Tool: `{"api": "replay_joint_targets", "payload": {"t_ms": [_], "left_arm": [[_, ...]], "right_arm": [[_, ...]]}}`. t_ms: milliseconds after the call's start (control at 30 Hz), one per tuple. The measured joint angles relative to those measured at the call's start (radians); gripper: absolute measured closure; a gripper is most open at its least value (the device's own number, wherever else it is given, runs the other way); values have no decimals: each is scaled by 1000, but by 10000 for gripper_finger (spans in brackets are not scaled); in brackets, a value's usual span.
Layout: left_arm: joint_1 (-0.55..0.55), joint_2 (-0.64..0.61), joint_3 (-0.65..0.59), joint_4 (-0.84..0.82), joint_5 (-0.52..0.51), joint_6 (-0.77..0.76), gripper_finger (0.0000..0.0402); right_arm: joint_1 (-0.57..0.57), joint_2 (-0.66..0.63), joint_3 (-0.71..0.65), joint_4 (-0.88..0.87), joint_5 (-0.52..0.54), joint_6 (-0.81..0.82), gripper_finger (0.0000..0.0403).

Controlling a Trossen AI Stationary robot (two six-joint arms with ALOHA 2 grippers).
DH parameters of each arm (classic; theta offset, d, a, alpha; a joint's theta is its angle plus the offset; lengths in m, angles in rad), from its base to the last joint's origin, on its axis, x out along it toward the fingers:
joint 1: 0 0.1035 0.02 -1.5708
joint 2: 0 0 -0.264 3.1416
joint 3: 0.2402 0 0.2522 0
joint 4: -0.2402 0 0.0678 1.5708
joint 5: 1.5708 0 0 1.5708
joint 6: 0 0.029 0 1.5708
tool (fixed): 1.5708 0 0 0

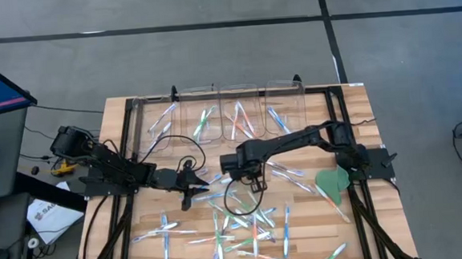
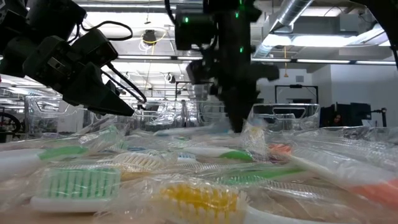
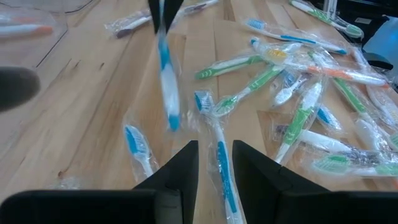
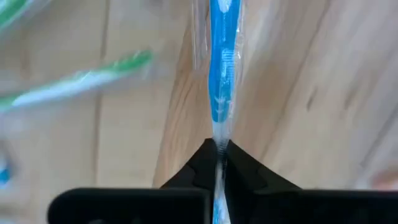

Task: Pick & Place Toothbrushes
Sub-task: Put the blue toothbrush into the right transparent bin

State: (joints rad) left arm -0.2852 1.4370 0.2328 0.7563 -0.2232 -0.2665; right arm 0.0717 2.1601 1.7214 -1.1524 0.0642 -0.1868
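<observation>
Counter (image 1: 350, 106): pale wood planks with visible grain and a smooth matt finish. Toothbrushes (image 1: 245, 233): glossy plastic handles in white, blue, green and orange, each sealed in a clear, crinkled, shiny film wrapper. Bins (image 1: 241, 105) at the counter's far edge: clear, glossy plastic. Right claw (image 4: 221, 149): matt black plastic fingers pressed shut on a blue toothbrush (image 4: 222, 74) in its wrapper.

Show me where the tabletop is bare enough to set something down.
Bare wood lies between the clear bins and the left gripper, and along the table's left edge. The front middle is crowded with toothbrushes. The right gripper holds a blue toothbrush above them.
</observation>
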Motion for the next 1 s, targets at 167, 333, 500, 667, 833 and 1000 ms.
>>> {"api": "replay_joint_targets", "payload": {"t_ms": [167, 333, 500, 667, 833, 1000], "left_arm": [[0, 0, 0, 0, -3, 0, 309], [0, 0, 0, -1, -2, 0, 309], [0, 0, 0, -2, -2, -1, 309], [0, 0, 0, -12, -2, -2, 309], [-2, 0, 0, -17, -2, -2, 309], [-2, 0, 0, -17, -1, -3, 309]], "right_arm": [[20, 2, 116, -191, 61, 40, 400], [20, 1, 236, -419, 141, 135, 397], [-8, -58, 269, -427, 177, 171, 401], [-78, -162, 237, -418, 219, 261, 399], [-187, -307, 211, -407, 252, 414, 399], [-317, -424, 130, -419, 252, 621, 397]]}}
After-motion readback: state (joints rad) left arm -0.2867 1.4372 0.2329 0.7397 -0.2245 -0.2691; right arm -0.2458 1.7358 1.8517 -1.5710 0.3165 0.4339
